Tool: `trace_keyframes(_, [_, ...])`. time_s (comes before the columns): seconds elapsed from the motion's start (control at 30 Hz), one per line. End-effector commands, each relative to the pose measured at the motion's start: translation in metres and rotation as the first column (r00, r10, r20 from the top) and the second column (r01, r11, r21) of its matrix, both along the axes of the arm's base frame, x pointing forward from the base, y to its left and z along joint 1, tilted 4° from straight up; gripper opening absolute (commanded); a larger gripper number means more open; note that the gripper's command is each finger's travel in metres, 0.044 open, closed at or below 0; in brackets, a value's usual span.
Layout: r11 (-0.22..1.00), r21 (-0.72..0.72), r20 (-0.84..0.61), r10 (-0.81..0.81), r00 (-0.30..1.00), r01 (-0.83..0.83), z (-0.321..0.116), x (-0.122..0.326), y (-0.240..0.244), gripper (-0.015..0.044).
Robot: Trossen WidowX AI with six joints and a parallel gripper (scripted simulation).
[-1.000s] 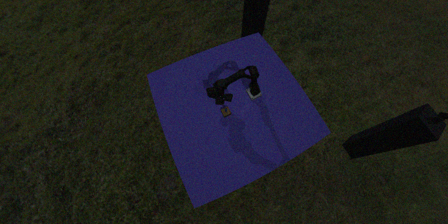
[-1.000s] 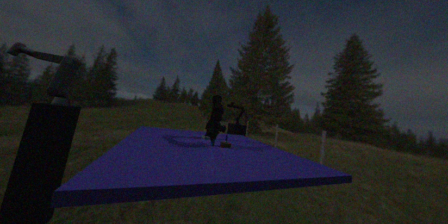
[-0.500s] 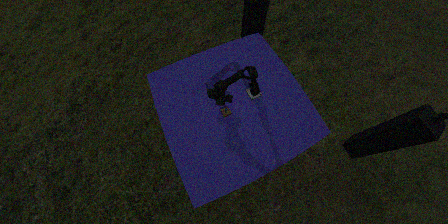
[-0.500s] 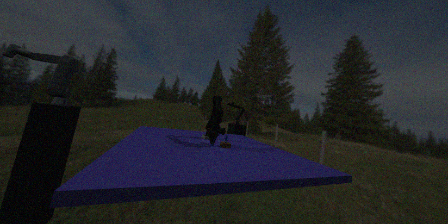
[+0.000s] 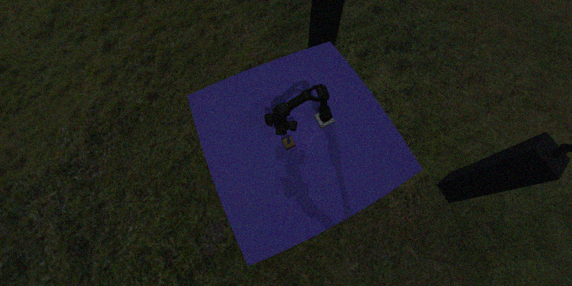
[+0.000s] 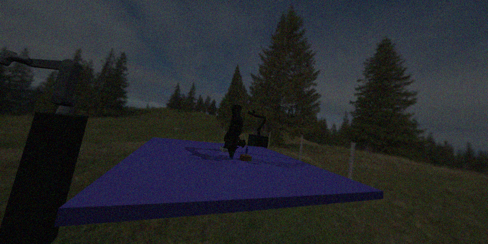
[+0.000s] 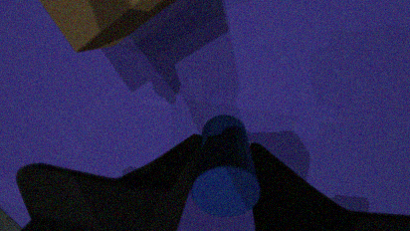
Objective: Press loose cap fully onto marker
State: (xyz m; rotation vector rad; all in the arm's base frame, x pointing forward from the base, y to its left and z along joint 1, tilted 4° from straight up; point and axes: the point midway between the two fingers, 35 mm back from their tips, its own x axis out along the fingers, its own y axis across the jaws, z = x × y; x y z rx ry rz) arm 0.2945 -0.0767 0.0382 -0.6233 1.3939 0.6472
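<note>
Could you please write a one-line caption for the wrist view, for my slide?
Dark parallel-jaw gripper closed around the upright blue cylindrical cap on the purple table, tan holder block beyond.

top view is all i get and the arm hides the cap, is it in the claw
Observer: Yes. The wrist view shows the blue cap between the fingers of the claw, both closed against its sides.
Operator: how low is the claw
Observer: In the exterior view its tip reaches down to the purple table.
Operator: and the holder
Observer: In the wrist view the holder block sits ahead at upper left, apart from the cap.
</note>
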Motion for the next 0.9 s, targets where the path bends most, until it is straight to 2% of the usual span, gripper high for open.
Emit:
trace_keyframes(0.0, [1.0, 0.0, -0.007, -0.003, 1.0, 0.003, 0.0, -0.001, 0.0, 0.0048])
trace_keyframes(0.07, [1.0, 0.0, -0.007, -0.003, 1.0, 0.003, 0.004, -0.001, 0.0, 0.0])
trace_keyframes(0.87, [1.0, 0.0, -0.007, -0.003, 1.0, 0.003, 0.061, -0.002, -0.001, 0.0])
